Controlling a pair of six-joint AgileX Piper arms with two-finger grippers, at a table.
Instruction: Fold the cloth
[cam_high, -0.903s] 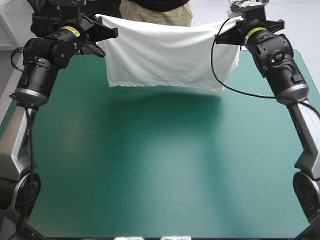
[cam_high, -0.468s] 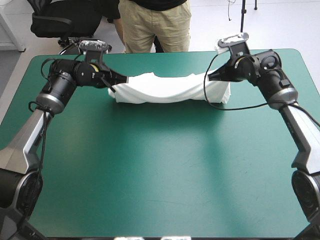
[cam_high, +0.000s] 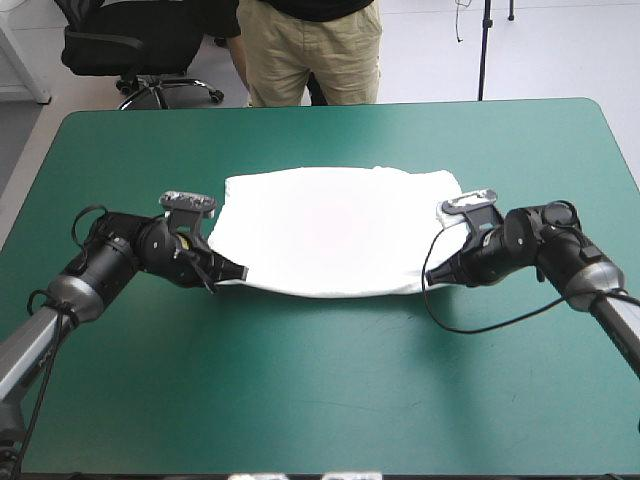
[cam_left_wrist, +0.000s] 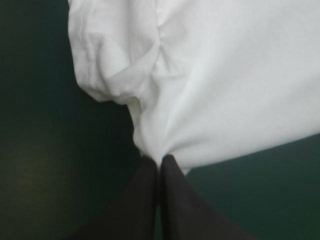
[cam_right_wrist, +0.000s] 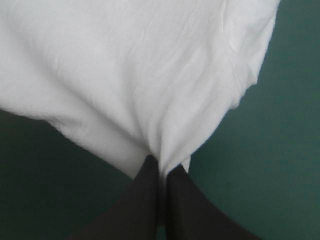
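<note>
As 2 corners are pinched by the left fingers (cam_left_wrist: 142, 205) and right fingers (cam_right_wrist: 145, 205), the T-shirt (cam_high: 335, 230) is spread ahead, long axis between them.

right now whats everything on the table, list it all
T-shirt: 1, white, spread over the table's far half, near edge held up, about midway between its left and right edges
table: 1, teal-green cover, under the T-shirt and both arms
left jaws: 1 pair, black, shut on the T-shirt's near left corner, a little above the table
right jaws: 1 pair, black, shut on the T-shirt's near right corner, a little above the table
</note>
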